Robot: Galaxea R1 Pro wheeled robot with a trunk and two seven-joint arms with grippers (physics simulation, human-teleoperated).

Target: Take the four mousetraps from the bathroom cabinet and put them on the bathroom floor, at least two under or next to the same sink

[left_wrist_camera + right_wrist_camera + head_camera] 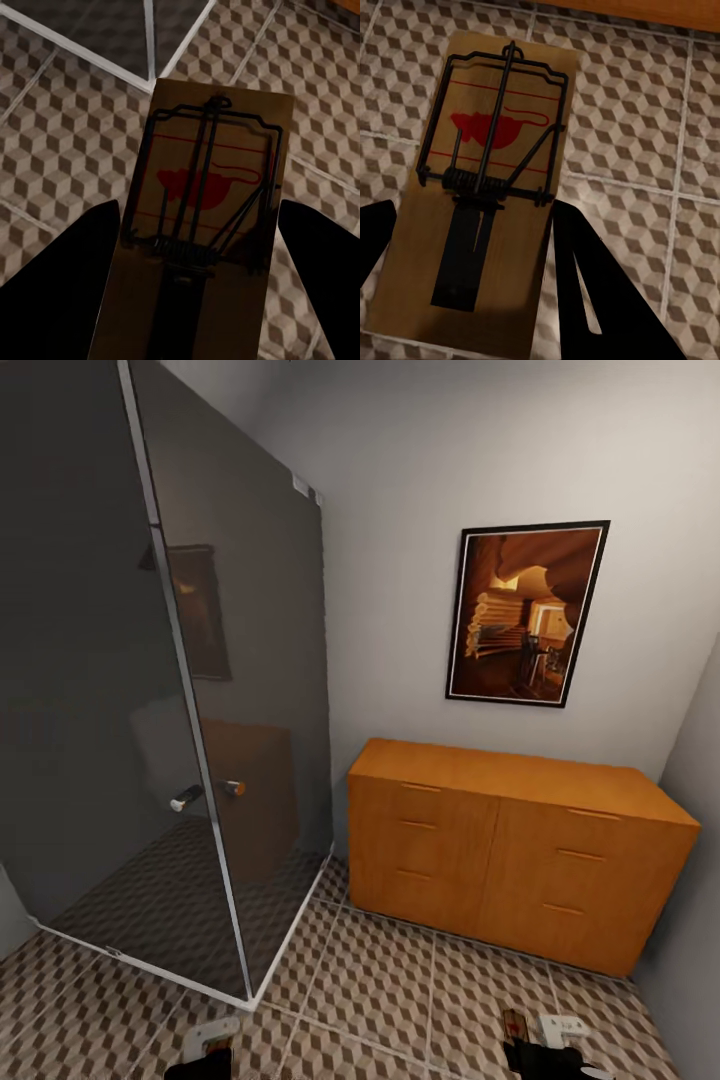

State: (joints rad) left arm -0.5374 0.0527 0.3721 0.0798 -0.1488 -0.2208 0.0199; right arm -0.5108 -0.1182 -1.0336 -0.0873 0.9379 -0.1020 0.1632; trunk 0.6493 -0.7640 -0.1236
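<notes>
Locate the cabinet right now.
Head view: the cabinet stands against the back wall at right, under the framed picture, right of the glass shower.

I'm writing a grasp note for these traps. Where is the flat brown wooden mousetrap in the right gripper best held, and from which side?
Grip the flat brown wooden mousetrap by its two long edges at the bare end behind the spring, coming in along its length from that end. The dark wire frame and red mouse print cover the far half, so the fingers stay off the metal, as they sit now.

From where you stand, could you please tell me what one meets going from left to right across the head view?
Tinted glass shower enclosure → shower door handle → orange-brown cabinet, with the framed picture on the wall above it.
</notes>
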